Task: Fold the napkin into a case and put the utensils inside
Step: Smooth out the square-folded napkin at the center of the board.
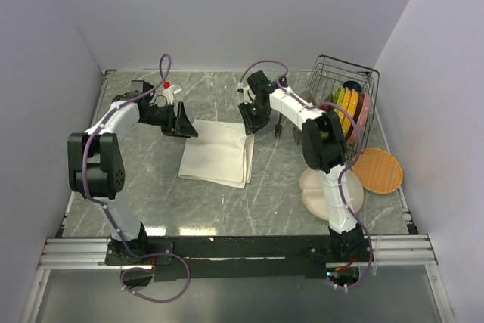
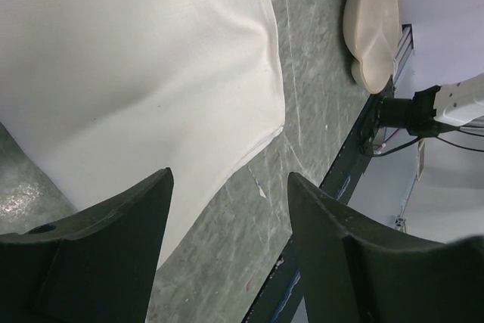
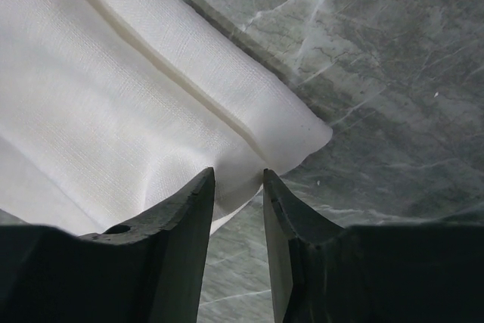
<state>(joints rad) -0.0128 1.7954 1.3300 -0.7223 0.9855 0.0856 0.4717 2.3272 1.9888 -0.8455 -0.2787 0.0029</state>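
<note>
Risk centres on the right claw (image 1: 252,122), which sits at the far right corner of the napkin (image 1: 218,155) with its jaws only narrowly apart. In the right wrist view the cloth puckers toward that gap, but whether any layer is actually pinched cannot be told. If only the top layer is caught, a lift would, in my judgement, peel the fold open rather than carry it over, and the soft cloth could slip free. The left claw (image 1: 184,123) stands wide open at the far left corner, holding nothing, with the napkin's edge running beneath the gap. An uneven hold between the two sides would likely skew the next fold and leave a crooked case. The napkin lies folded in layers at mid-desk (image 1: 227,213), between the two claws. The fork (image 1: 278,129) lies just right of the right claw, near the wire rack (image 1: 344,107), where a sweep of that arm could knock it. The spoon is not made out and may lie behind the right arm. The layer count at either corner is unclear.
</note>
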